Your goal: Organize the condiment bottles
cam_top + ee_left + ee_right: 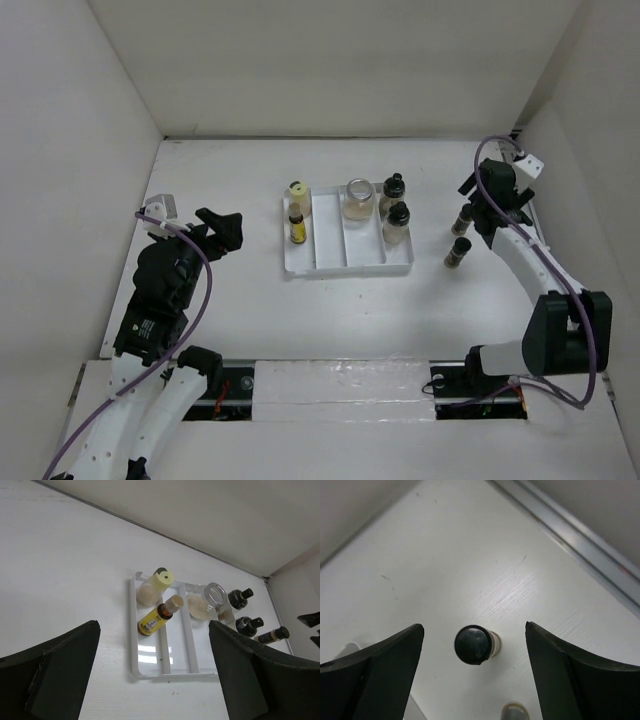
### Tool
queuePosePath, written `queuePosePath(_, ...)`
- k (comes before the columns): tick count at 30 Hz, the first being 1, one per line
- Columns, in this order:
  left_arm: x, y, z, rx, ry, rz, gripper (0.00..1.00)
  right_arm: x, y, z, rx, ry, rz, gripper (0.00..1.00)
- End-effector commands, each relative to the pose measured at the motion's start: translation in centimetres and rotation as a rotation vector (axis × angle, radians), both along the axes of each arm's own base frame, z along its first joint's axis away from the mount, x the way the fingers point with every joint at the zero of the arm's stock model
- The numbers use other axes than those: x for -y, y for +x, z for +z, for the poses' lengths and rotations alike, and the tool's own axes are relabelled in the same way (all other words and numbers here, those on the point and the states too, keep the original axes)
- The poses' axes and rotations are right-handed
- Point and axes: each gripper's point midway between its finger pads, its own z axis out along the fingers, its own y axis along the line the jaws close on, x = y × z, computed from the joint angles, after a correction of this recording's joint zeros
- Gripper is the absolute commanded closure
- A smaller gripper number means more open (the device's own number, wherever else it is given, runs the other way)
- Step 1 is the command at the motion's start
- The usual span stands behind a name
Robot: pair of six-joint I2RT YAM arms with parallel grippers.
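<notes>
No readable text; print on yellow-label bottle [157, 617] illegible

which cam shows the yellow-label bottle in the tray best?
Left wrist: the yellow-label bottle is large, label and tan cap clear. Top external shows it tiny, from above. Right wrist doesn't show it.

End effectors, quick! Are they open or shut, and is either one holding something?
Left end effector: open, holding nothing.
Right end effector: open, above a black-capped bottle, not touching it.
</notes>
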Motion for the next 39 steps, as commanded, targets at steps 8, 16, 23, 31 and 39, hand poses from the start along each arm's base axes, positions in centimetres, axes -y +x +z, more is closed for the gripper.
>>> queuePosePath(8,0.1,0.1,1.2,0.050,-0.005,-0.009,0.14,-1.4,3.7,-4.8,-0.117,0.063,0.184,0.11)
queuePosePath(16,0.2,0.3,1.0,0.041,-0.002,-0.009,0.14,-1.4,4.4,-7.2,-0.174,0.075,0.174,0.31)
queuePosePath(23,0.2,0.3,1.0,0.041,-0.002,-0.009,0.14,-0.8,3.6,-6.4,-0.153,0.063,0.138,0.54)
queuePosePath(31,0.2,0.3,1.0,0.041,-0.002,-0.009,0.14,-4.0,1.3,7.4,0.133,-0.021,0.199,0.57)
queuePosePath(39,0.2,0.3,1.0,0.041,-0.002,-0.009,0.14,-23.1,1.4,15.6,0.290,0.001,0.756,0.57)
